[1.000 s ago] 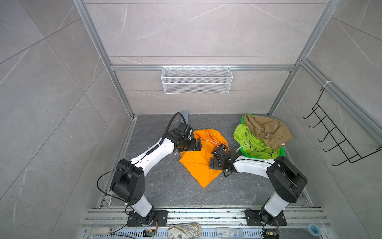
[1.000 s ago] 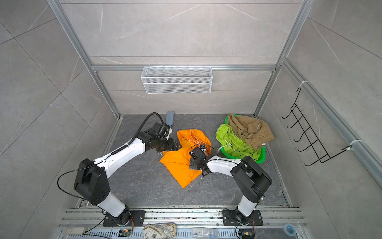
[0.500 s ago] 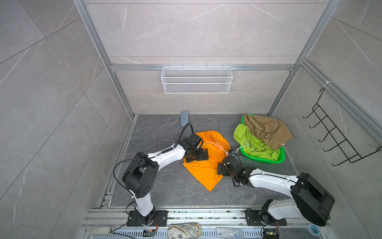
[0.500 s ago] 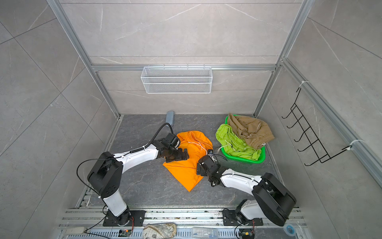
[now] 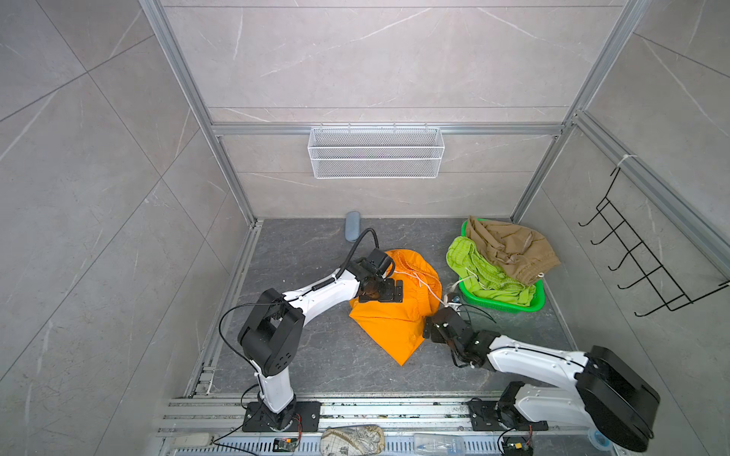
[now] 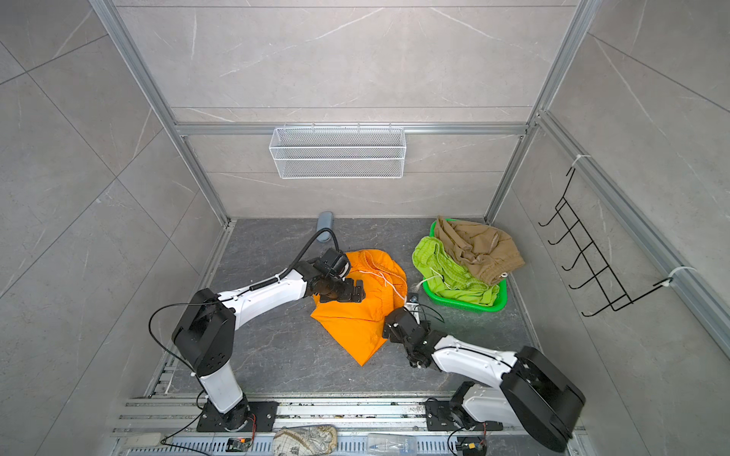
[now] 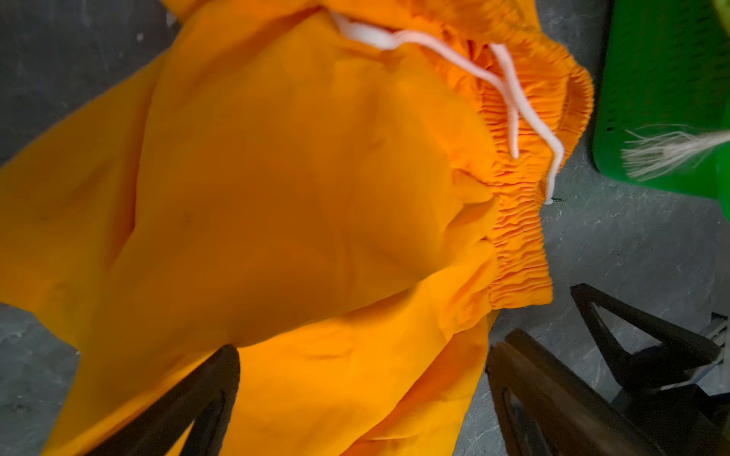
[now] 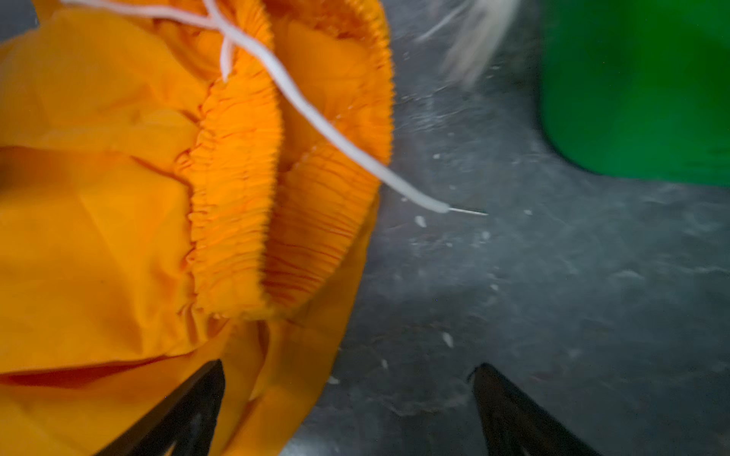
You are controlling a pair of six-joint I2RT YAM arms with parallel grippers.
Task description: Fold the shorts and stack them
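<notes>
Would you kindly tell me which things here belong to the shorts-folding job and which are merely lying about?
Belongs to the job:
- orange shorts, spread on the floor
- lime green shorts, in the basket
- khaki shorts, on top of them

Just lying about:
- green basket
- white wire basket on the wall
- small grey-blue object

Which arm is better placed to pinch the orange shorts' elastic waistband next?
Right, probably: the open right gripper faces the waistband of the orange shorts directly; the open left gripper sits over plain cloth.
</notes>
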